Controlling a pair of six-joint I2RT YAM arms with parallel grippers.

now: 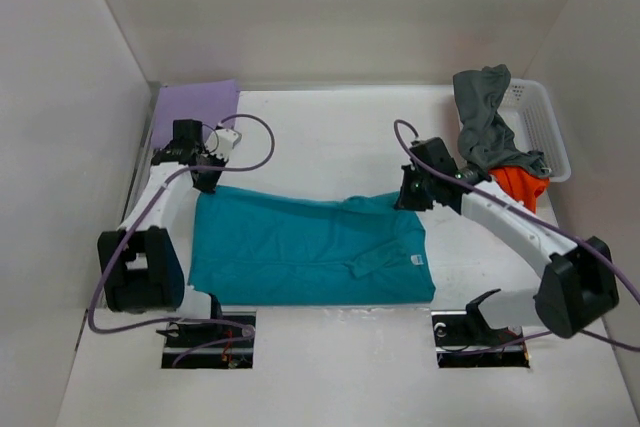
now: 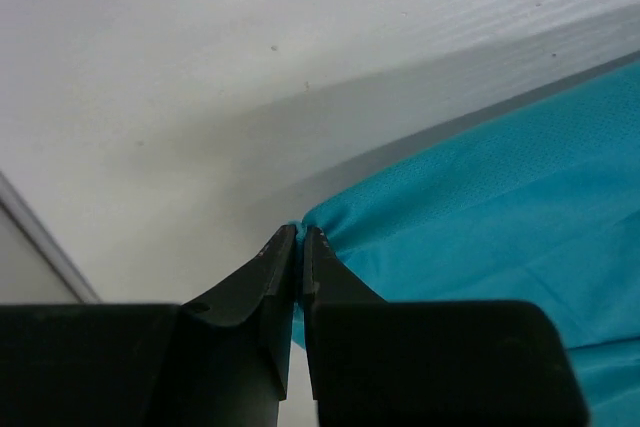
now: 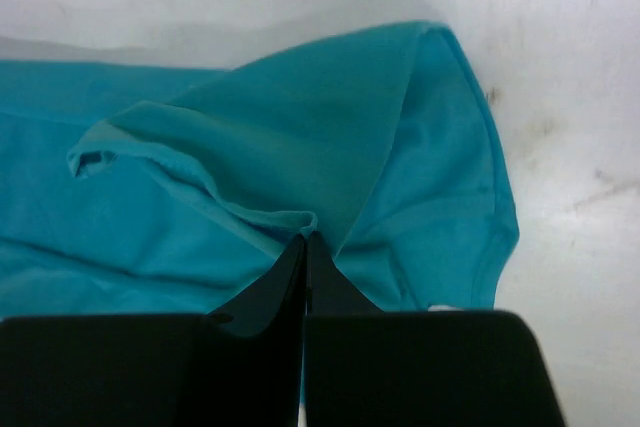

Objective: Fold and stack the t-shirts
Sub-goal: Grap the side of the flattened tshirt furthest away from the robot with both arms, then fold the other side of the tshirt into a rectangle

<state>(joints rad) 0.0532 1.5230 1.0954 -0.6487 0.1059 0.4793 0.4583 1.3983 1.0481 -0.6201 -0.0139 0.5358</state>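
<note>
Both arms reach forward and down. The left gripper pinches the far-left corner of the teal shirt; the right gripper pinches its far-right fold.

A white table fills the floor of a plain white enclosure, with a back wall and a wall on each side. A white plastic mesh basket sits in the table's far right corner, close to the right wall. Faint brownish scuffs mark the tabletop
</note>
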